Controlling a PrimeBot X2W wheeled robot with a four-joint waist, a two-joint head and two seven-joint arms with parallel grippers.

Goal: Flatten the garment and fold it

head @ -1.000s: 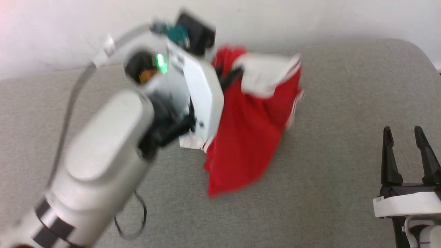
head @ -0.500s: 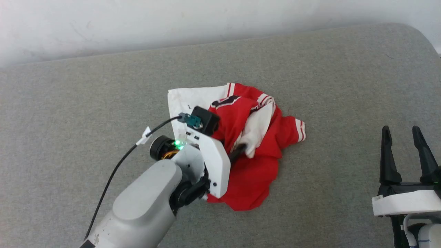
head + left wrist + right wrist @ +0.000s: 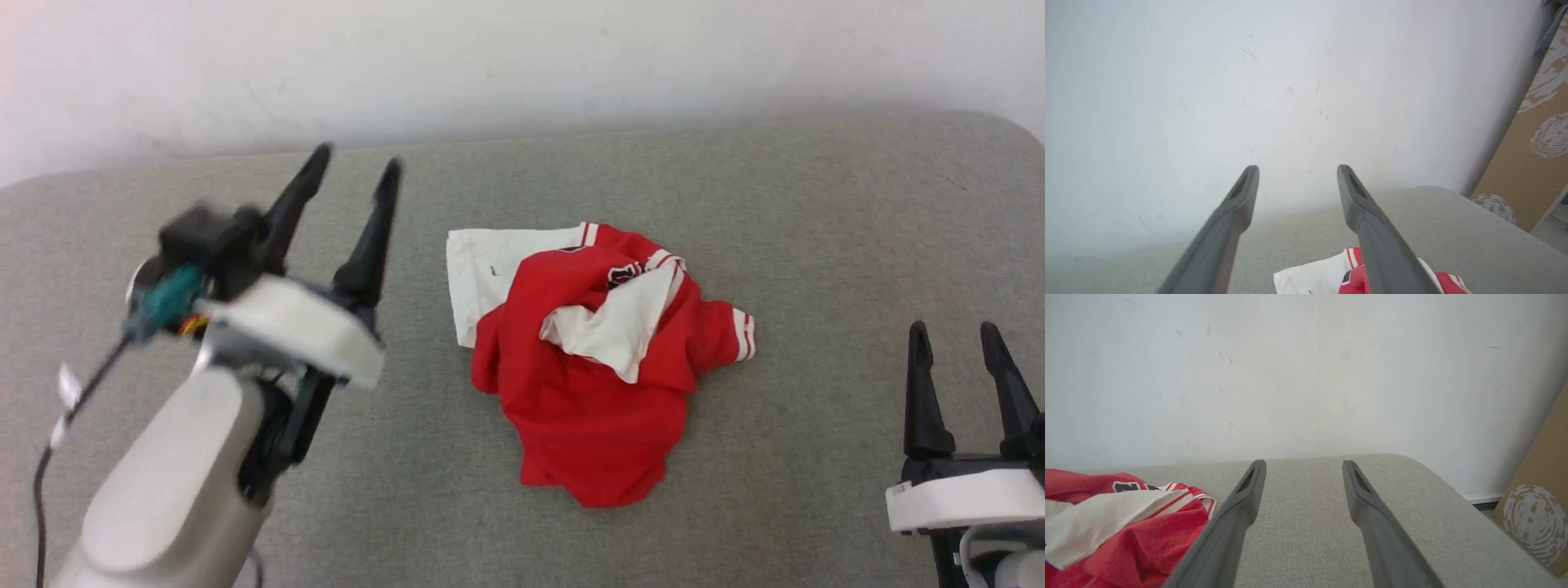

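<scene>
Jersey T-shirt (image 3: 596,384) lies crumpled on grey surface (image 3: 816,204). Left gripper (image 3: 357,159) & right gripper (image 3: 953,327) both spread, empty. Best plan imo: pinch white sleeve (image 3: 482,278) + opposite edge, pull apart evenly.

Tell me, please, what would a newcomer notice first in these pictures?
The red and white garment, crumpled in a heap in the middle of the grey padded surface, catches the eye first. Then the left gripper, raised and open to its left, holding nothing; the right gripper stands open at the lower right.
</scene>
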